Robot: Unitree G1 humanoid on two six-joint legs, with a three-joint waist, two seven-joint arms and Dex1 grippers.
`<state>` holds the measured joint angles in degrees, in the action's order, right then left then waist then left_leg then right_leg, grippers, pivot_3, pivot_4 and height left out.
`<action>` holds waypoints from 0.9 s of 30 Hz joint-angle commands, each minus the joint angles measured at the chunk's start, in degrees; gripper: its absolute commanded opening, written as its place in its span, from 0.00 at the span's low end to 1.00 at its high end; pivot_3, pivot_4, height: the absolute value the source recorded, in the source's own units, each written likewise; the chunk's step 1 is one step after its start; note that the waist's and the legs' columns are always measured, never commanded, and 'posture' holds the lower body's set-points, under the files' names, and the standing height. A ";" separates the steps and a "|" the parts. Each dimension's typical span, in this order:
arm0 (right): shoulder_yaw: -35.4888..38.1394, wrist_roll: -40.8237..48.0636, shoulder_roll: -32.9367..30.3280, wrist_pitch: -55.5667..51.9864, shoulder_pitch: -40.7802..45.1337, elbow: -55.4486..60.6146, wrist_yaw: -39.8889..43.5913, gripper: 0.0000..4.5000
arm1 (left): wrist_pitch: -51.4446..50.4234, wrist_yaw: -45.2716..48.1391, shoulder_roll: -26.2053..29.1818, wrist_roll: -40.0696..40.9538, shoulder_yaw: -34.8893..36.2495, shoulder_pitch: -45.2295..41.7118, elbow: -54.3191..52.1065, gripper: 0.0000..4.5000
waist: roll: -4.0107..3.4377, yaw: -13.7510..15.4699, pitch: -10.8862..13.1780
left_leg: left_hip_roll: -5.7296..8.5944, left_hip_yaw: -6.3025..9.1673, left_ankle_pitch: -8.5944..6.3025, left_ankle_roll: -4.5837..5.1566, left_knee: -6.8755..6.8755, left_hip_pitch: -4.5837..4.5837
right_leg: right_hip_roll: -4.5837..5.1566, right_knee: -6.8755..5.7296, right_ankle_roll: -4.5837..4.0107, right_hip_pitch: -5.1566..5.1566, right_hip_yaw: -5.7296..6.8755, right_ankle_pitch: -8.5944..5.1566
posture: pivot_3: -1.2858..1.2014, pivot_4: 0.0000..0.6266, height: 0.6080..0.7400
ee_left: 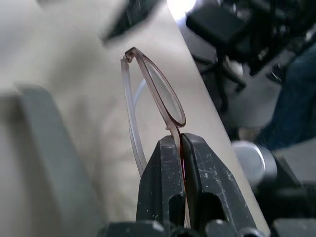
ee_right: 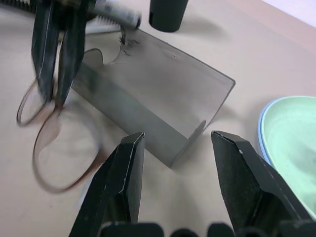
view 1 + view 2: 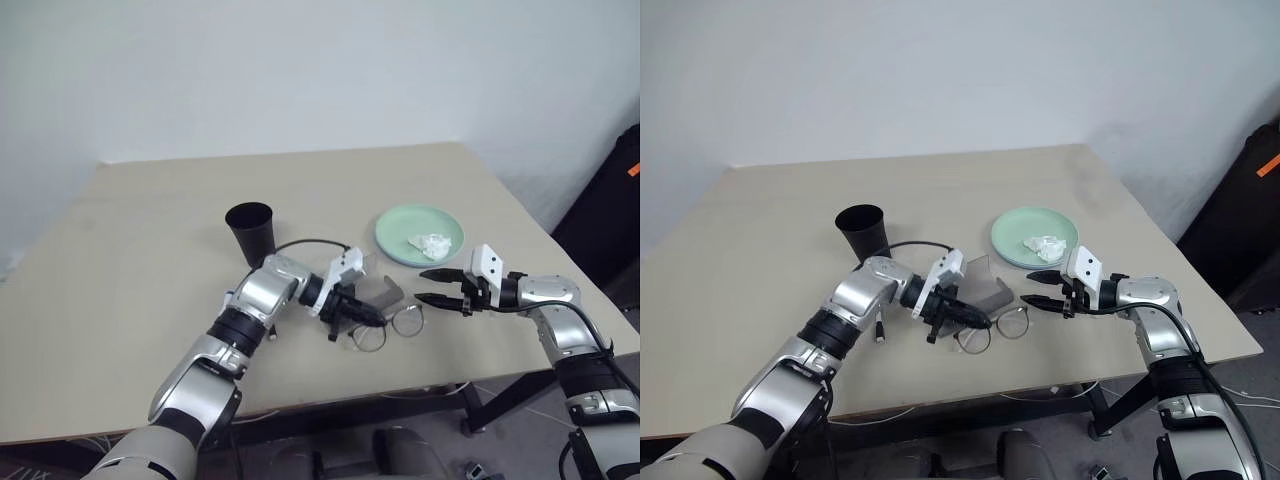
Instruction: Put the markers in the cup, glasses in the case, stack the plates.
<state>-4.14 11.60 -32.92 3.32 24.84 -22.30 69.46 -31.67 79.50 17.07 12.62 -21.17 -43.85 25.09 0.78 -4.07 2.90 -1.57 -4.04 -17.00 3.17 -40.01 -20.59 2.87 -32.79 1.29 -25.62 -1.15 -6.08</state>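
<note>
At the centre of the frame, the left pincer (image 3: 372, 318) is clamped on the bridge of the glasses (image 3: 388, 327), low over the counter (image 3: 150, 270), just beside the open grey case (image 2: 153, 106). The right pincer (image 3: 432, 286), right of centre, is spread and empty. The black cup (image 3: 250, 230) stands upper left of the case; the mint-green plate (image 3: 398, 226) holds a tissue (image 3: 430, 244).

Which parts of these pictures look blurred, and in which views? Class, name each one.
Right wrist view: the glasses and the left pincer shut on them are smeared, while the case is crisp. Left wrist view: the near lens is sharp, but the background beyond the table is soft.
</note>
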 commanded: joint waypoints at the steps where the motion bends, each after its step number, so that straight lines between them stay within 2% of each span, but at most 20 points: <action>1: 1.71 0.03 -0.85 1.57 3.03 -1.11 -1.14 0.52 | 0.48 -0.85 0.36 2.30 4.26 -4.00 -1.64 0.01 | -0.01 -0.05 0.00 | 0.00 0.00 0.00 0.00 0.00 0.02 | 0.00 0.00 0.00 0.00 -0.03 0.00 | 0.52 0.00 1.00; 13: 1.98 -0.70 -1.33 3.45 5.39 -5.23 -1.73 0.52 | 8.91 -10.33 2.95 -6.25 4.59 -9.22 8.40 0.01 | 0.04 -0.01 0.01 | 0.05 -0.04 0.00 0.02 0.01 -0.01 | -0.03 0.00 0.02 0.03 -0.06 0.01 | 0.52 0.00 1.00; 27: 1.92 -1.11 -1.47 3.84 5.77 -5.96 -1.69 0.52 | 8.52 -10.61 2.60 -11.81 -0.68 -5.04 5.69 0.01 | 0.03 -0.02 0.01 | 0.05 -0.04 0.00 0.02 0.01 0.00 | -0.03 -0.01 0.02 0.03 -0.07 0.01 | 0.52 0.00 1.00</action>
<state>-3.20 10.46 -33.56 6.20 28.93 -28.66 67.99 -23.37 68.71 19.38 1.07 -21.51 -48.92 33.10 0.81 -4.10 2.91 -1.52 -4.09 -17.01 3.19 -40.00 -20.58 2.84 -32.80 1.30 -25.59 -1.23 -6.07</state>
